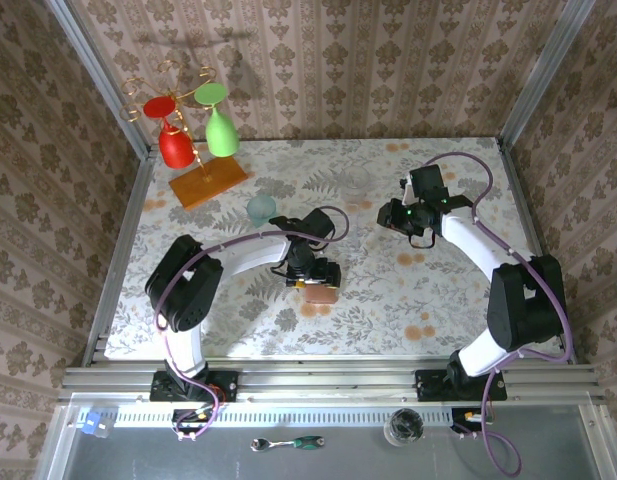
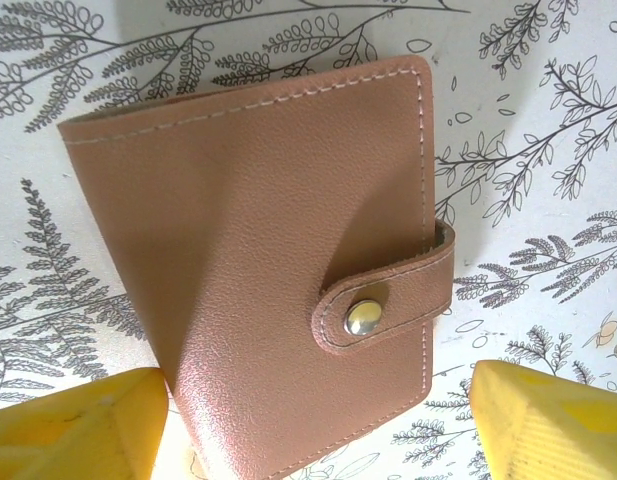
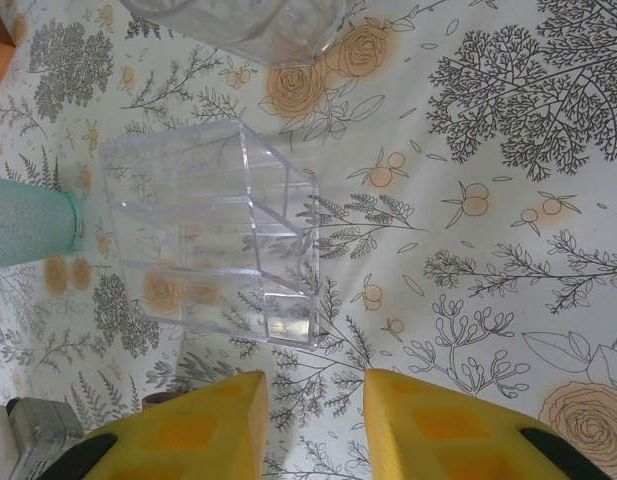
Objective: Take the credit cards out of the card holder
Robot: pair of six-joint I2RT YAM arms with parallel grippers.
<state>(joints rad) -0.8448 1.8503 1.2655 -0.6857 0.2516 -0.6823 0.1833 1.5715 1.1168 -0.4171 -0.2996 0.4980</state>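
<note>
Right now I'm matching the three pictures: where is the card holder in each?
Top: card holder below centre, under the left gripper.
Left wrist: mid-frame, snapped shut, its near end between the yellow fingers.
Right wrist: faces the clear box and teal cup.
Shared landmark: the floral table.

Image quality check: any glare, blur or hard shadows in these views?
Left wrist: card holder sharp, its snap glinting; left fingers soft, partly overexposed at the bottom edge. Right wrist: clear box low-contrast, tablecloth pattern showing through, bright streaks on its edges. Top external: even light, rack throwing a faint shadow on the back wall.
</note>
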